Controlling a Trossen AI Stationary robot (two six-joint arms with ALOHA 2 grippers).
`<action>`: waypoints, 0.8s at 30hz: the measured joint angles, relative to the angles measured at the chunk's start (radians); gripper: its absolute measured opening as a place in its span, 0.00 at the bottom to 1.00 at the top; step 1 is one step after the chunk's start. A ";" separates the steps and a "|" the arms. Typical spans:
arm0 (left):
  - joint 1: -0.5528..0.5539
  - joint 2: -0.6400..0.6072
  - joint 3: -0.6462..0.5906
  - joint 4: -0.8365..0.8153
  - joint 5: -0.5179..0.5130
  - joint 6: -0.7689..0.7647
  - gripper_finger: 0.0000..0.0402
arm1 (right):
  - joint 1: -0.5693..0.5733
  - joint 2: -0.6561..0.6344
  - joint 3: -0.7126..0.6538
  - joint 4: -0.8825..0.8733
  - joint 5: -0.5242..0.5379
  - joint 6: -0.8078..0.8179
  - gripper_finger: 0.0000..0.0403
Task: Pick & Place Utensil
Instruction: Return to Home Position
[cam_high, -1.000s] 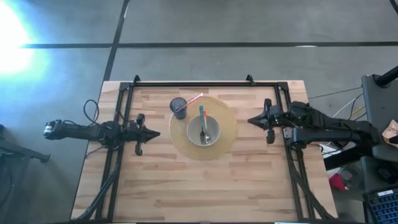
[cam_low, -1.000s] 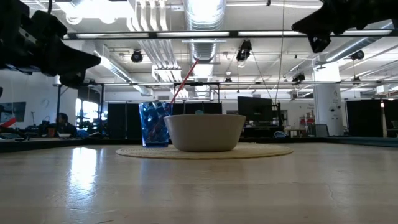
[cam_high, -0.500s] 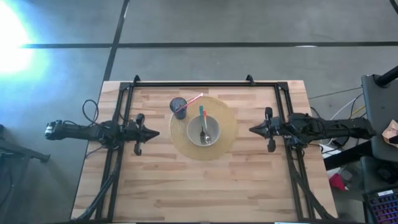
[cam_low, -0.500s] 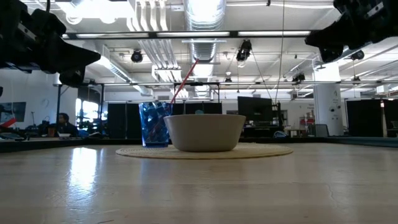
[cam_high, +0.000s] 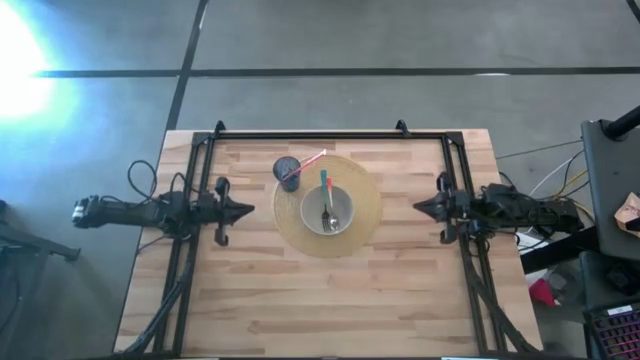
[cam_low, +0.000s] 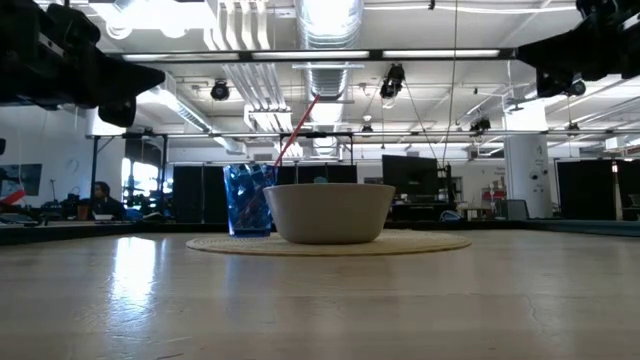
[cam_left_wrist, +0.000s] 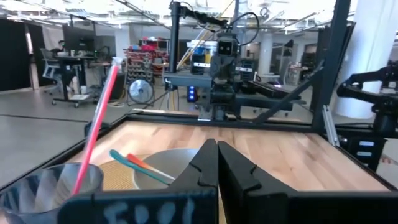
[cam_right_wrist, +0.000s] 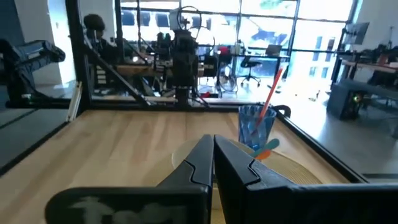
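Round grey bowl (cam_high: 306, 212) on woven brown mat (cam_high: 366, 214) holds blue fork (cam_left_wrist: 122, 157) and orange spoon (cam_left_wrist: 142, 166). The orange straw (cam_high: 312, 161) leans in the blue cup (cam_high: 287, 168). Left arm (cam_high: 180, 212) and right arm (cam_high: 500, 207) flank the counter (cam_high: 300, 300), jaws pressed together and empty. Placing appears complete.

blue cup (cam_high: 287, 168) | orange straw (cam_high: 312, 161) | gray bowl (cam_high: 311, 213) | brown mat (cam_high: 366, 215)

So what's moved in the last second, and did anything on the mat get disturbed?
The right gripper has drawn back from the brown mat toward its own side of the table, shut and empty. The left gripper barely shifted, also shut. The straw in the blue cup and the utensils in the gray bowl stayed put.
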 joint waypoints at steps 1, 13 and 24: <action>0.006 -0.001 -0.003 0.001 0.002 -0.005 0.00 | 0.000 0.000 0.001 -0.008 0.003 -0.001 0.02; 0.035 0.009 -0.005 -0.003 0.097 -0.068 0.00 | 0.000 0.009 -0.045 -0.037 0.071 0.016 0.02; 0.036 0.014 -0.006 -0.058 0.145 -0.030 0.00 | 0.000 0.028 -0.136 0.105 -0.004 -0.014 0.02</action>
